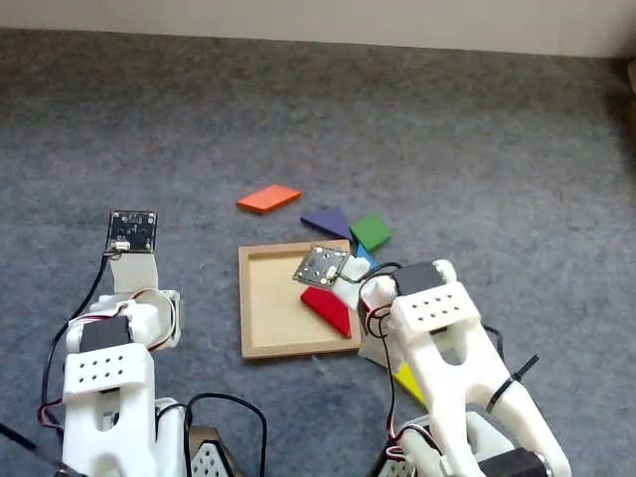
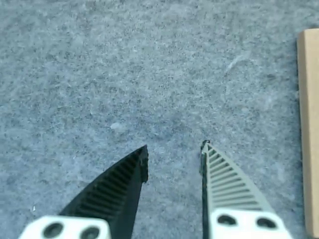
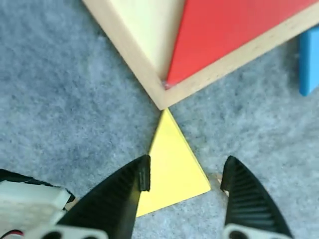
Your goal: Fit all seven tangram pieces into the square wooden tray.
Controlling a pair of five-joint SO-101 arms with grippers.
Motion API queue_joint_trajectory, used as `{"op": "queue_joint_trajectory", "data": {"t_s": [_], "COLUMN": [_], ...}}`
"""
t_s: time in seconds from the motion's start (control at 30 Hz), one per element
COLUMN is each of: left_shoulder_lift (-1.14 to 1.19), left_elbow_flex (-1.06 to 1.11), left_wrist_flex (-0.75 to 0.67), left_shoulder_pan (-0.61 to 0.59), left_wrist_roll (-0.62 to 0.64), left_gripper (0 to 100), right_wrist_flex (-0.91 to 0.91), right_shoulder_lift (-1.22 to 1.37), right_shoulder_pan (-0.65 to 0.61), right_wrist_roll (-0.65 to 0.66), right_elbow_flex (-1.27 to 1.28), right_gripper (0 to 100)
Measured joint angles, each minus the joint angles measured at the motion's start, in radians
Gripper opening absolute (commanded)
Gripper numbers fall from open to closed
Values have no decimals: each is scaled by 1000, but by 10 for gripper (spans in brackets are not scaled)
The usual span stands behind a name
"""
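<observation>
From above, I see the wooden tray (image 1: 260, 298) holding the red piece (image 1: 330, 308). My left pincer (image 2: 174, 149) gapes, empty, over carpet (image 2: 124, 74). My right pincer (image 3: 188, 163) spreads wide astride the yellow triangle (image 3: 172, 172), gripping nothing. Next, I judge: close, then lift it into the wooden tray just ahead.

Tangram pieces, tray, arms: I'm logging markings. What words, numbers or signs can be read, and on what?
None readable.
The tray, red piece, yellow piece, blue piece, orange piece, purple piece and green piece are plain.
Any print on the camera boards is too small to read.
</observation>
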Motion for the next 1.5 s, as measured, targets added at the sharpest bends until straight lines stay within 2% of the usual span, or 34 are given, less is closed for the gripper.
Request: {"op": "queue_joint_trajectory", "data": {"t_s": [0.2, 0.5, 0.63, 0.83, 1.0, 1.5], "left_shoulder_lift": [0, 0, 0, 0, 0, 0], "left_elbow_flex": [0, 0, 0, 0, 0, 0], "left_wrist_flex": [0, 0, 0, 0, 0, 0], "left_shoulder_pan": [0, 0, 0, 0, 0, 0], "left_wrist_roll": [0, 0, 0, 0, 0, 0], "left_gripper": [185, 185, 185, 185, 185, 185], "right_wrist_flex": [-20, -216, -250, -252, -258, -216], "right_shoulder_lift": [0, 0, 0, 0, -2, -20], "right_shoulder_pan": [0, 3, 3, 72, 86, 87], "right_wrist_roll": [-132, -176, -176, -176, -180, -180], "right_elbow_flex": [2, 215, 269, 273, 292, 327], "right_gripper": [372, 372, 372, 368, 293, 294]}}
